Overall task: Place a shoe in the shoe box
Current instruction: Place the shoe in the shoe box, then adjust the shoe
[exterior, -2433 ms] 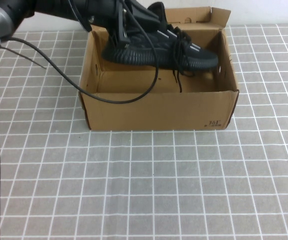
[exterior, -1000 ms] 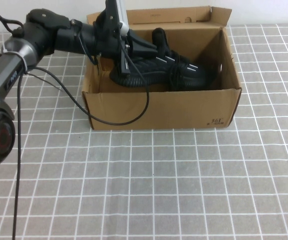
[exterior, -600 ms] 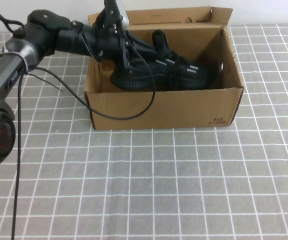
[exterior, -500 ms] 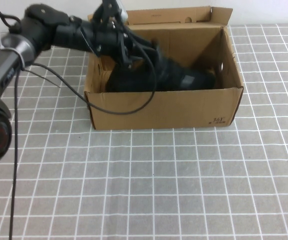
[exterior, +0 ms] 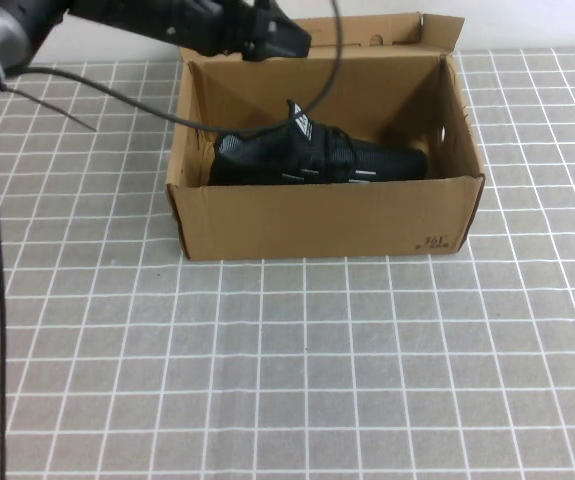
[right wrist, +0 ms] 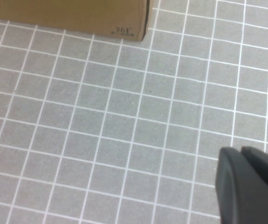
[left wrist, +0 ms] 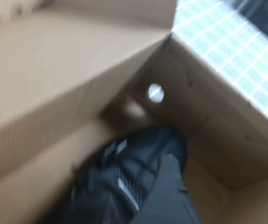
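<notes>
The black shoe [exterior: 312, 160] lies on its sole inside the brown cardboard shoe box [exterior: 317, 215], toe toward the right wall. My left gripper [exterior: 272, 38] hovers open above the box's back left corner, clear of the shoe and holding nothing. In the left wrist view one dark finger [left wrist: 168, 186] shows over the shoe [left wrist: 120, 182] and the box's inner walls [left wrist: 54, 93]. My right gripper [right wrist: 240, 151] is shut and empty above the gridded table, near the box's printed front corner [right wrist: 124, 18]; it is outside the high view.
The box's flap lid [exterior: 367, 30] stands up along the far side. A black cable [exterior: 117, 95] hangs from the left arm across the box's left edge. The white-gridded grey tabletop [exterior: 317, 370] spreads in front of the box.
The left gripper has opened and let go of the shoe, then lifted up and back. The shoe has settled flat on the box floor.
</notes>
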